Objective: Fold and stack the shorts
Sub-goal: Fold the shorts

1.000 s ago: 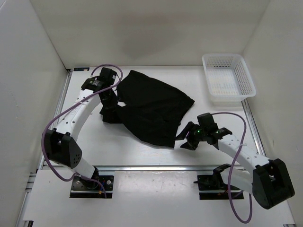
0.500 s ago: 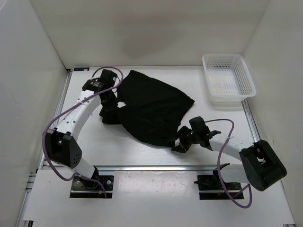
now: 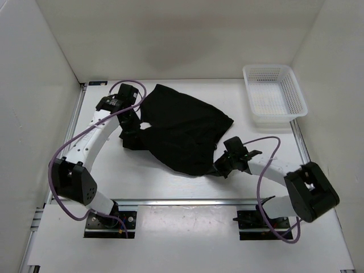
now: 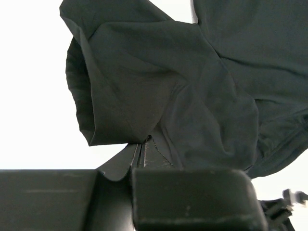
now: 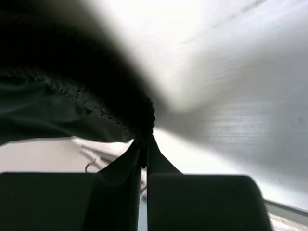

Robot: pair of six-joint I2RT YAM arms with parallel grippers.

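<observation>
The black shorts [image 3: 185,133] lie loosely spread across the middle of the table. My left gripper [image 3: 132,136] is at their left edge, shut on a fold of the cloth [image 4: 144,96]; its jaws meet with fabric pinched at the tips [image 4: 143,144]. My right gripper [image 3: 219,168] sits at the shorts' near right corner, shut on the hem [image 5: 120,125], which bunches at the jaw tips [image 5: 144,144].
A white perforated basket [image 3: 274,94] stands at the back right corner. White walls enclose the table on three sides. A metal rail [image 3: 187,201] runs along the near edge by the arm bases.
My right arm has lowered to the shorts' near right corner, and its jaws have closed on the hem. The left arm has stayed put with its grip.
</observation>
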